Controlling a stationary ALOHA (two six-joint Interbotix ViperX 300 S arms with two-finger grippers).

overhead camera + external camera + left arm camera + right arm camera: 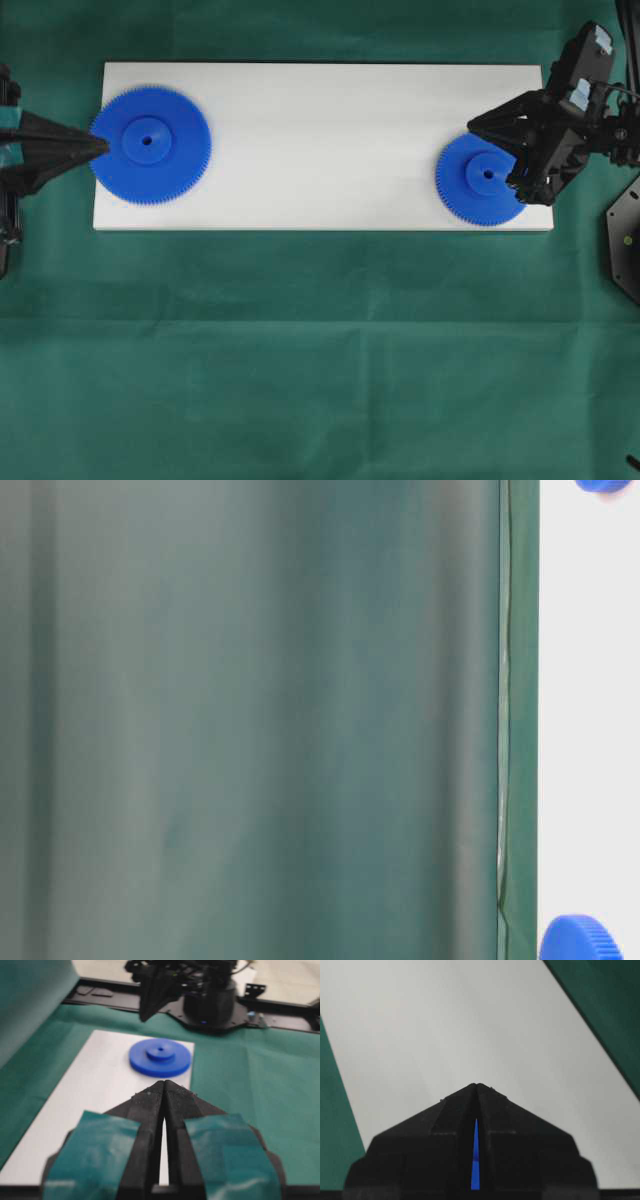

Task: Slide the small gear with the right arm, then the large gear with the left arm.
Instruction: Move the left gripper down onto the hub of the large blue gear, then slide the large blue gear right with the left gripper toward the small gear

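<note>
The right arm's black pointed gripper (512,180), fingers pressed together, rests over the small blue plastic toothed gear (478,181) at the white board's (320,110) right end. Pushed off-centre, the gear could spin aside or leave the board.

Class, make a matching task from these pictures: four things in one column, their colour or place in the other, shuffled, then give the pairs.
Things
1. large blue plastic toothed gear
2. small blue plastic toothed gear
3. flat white board
4. left gripper

Descriptions
A. teal tape on its fingers
B. at the board's right end in the overhead view
C. lies under both gears
D. at the board's left end in the overhead view

Pairs: 1-D, 2-B, 3-C, 4-A
</note>
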